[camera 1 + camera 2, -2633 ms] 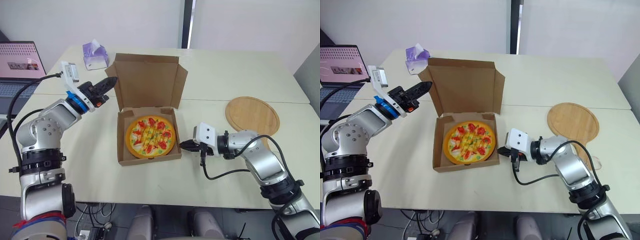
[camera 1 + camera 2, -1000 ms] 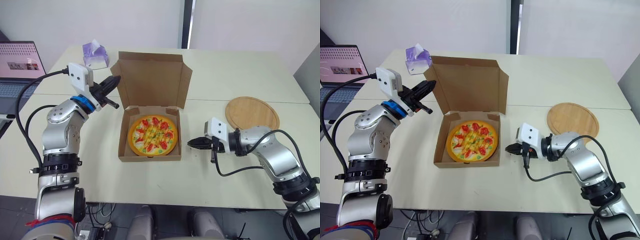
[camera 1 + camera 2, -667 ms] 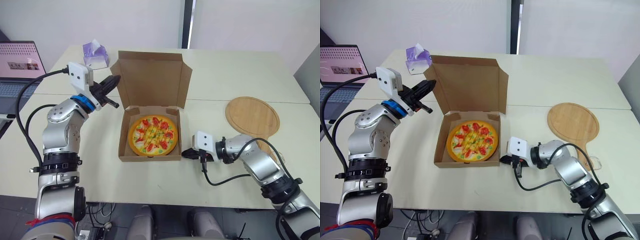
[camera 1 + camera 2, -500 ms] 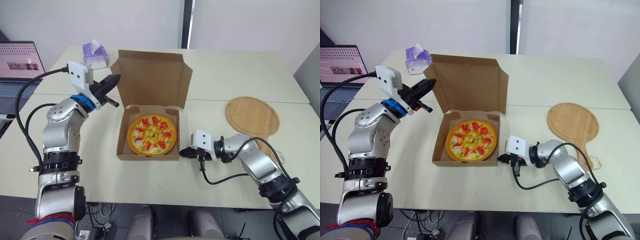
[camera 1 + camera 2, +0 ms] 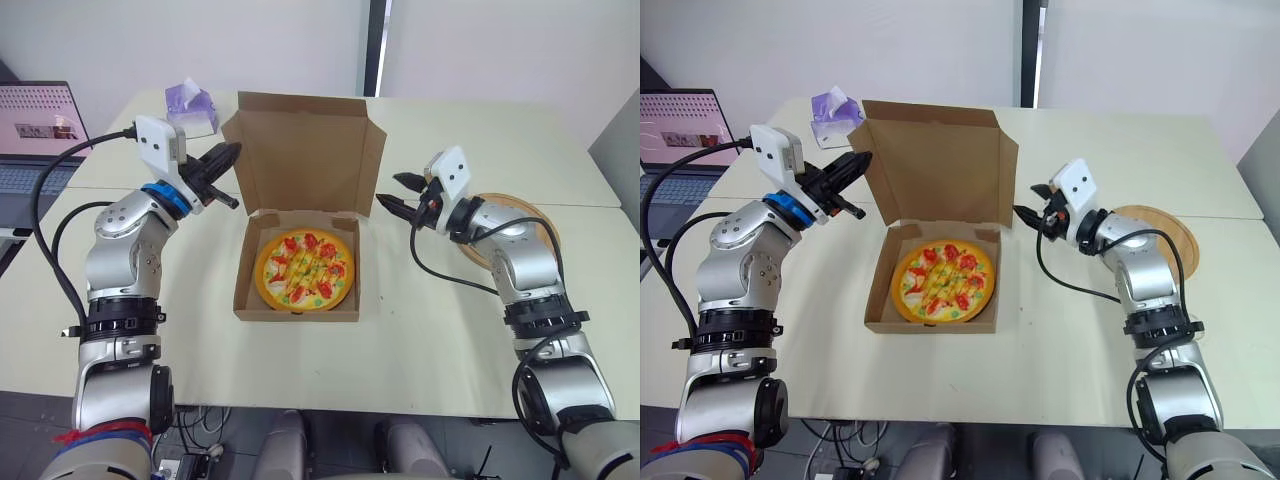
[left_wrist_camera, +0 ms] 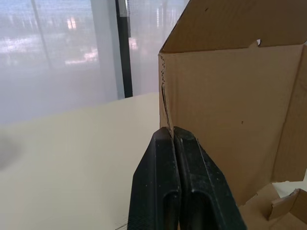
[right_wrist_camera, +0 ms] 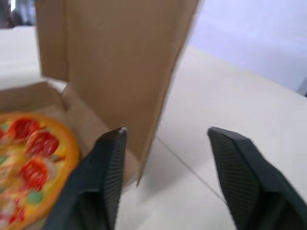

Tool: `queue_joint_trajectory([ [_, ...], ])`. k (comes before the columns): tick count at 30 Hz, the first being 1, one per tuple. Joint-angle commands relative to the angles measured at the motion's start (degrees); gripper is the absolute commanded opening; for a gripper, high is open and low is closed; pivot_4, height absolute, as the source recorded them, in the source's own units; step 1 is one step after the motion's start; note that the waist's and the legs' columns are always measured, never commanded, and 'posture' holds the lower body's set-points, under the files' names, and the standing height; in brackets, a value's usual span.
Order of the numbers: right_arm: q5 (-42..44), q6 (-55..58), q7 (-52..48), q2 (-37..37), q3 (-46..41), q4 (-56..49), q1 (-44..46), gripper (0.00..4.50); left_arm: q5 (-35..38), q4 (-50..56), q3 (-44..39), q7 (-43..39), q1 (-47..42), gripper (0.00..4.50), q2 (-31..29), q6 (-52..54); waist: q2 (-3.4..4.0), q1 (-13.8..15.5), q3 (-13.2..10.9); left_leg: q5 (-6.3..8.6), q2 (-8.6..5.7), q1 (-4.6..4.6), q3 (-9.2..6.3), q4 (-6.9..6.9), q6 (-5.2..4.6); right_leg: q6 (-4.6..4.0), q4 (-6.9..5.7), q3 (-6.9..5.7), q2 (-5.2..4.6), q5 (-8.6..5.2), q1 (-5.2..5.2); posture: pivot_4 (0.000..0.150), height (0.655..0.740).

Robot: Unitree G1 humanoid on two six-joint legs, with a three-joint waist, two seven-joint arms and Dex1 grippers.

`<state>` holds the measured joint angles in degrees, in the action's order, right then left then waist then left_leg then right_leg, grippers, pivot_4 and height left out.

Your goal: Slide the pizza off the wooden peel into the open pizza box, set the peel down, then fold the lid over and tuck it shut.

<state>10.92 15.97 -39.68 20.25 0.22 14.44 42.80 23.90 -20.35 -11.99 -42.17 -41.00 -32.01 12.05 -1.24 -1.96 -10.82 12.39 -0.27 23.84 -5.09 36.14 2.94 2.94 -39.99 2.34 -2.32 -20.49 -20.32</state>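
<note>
Pizza boxed, peel down, lid standing open.

The pizza (image 5: 305, 272) lies in the pizza box (image 5: 300, 312), and the wooden peel (image 5: 1167, 222) rests on the table (image 5: 450, 340) to the right. My left gripper (image 5: 225, 155), jaws together, touches the left flap of the lid (image 5: 305, 150). My right gripper (image 5: 396, 190), jaws apart, hovers beside the right flap. I judge an uneven push could skew the light box or drop a flap onto the toppings. I read no printing on the cardboard.

One pizza (image 5: 305, 271), one cardboard pizza box (image 5: 303, 160), one wooden peel (image 5: 1173, 228), one tissue box (image 5: 190, 108), one laptop (image 5: 35, 135). Two grippers: left gripper (image 5: 230, 151), right gripper (image 5: 395, 190).
</note>
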Motion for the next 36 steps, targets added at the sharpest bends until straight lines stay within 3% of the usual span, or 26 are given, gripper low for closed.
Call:
queue_joint_trajectory([
  [1, 1.8, -0.3, 1.3, -1.1, -1.8, -0.5, 3.2, 4.43, -0.1, 1.1, -0.7, -0.5, -1.5, 0.0, -0.2, -1.5, 0.0, 0.0, 0.0, 0.01, 0.0, 0.0, 0.0, 0.0, -0.01, 0.0, -0.01, 0.0, 0.01, 0.0, -0.02, 0.15, 0.74],
  [14, 3.4, 1.9, 5.5, -6.5, -1.2, -2.2, 6.7, 4.47, -0.1, 1.3, -0.8, -0.4, -1.4, 0.0, 0.1, -1.7, 0.0, -0.4, 0.0, 0.01, 0.01, 0.0, 0.01, -0.01, -0.02, 0.0, -0.09, 0.02, 0.04, 0.0, -0.1, 0.15, 0.74],
  [17, 3.2, 0.7, 6.3, -7.0, -1.3, -0.8, 7.3, 3.62, -0.2, 0.7, -0.8, -0.5, -1.8, 0.0, 0.0, -1.9, 0.0, -0.4, 0.0, 0.01, 0.0, 0.0, 0.02, -0.01, -0.02, 0.0, -0.1, 0.01, 0.05, 0.0, -0.11, 0.15, 0.74],
  [27, 3.7, 0.6, 6.2, -7.2, -0.4, -2.4, 6.7, 0.07, -0.3, 1.2, -1.0, -0.3, -1.4, 0.0, -0.3, -1.8, 0.0, -0.5, 0.0, 0.01, 0.0, 0.01, 0.07, -0.01, -0.02, 0.0, -0.13, 0.03, 0.04, 0.0, -0.14, 0.15, 0.74],
  [36, 5.1, 6.6, 9.1, -8.8, -0.3, -7.4, 8.4, 0.03, 1.1, 5.5, -1.4, 0.2, -0.9, 0.0, -2.0, 3.2, 0.01, -0.9, 0.0, 0.01, 0.03, 0.02, 0.06, -0.01, -0.02, -0.01, -0.21, 0.03, 0.05, 0.0, -0.19, 0.15, 0.74],
])
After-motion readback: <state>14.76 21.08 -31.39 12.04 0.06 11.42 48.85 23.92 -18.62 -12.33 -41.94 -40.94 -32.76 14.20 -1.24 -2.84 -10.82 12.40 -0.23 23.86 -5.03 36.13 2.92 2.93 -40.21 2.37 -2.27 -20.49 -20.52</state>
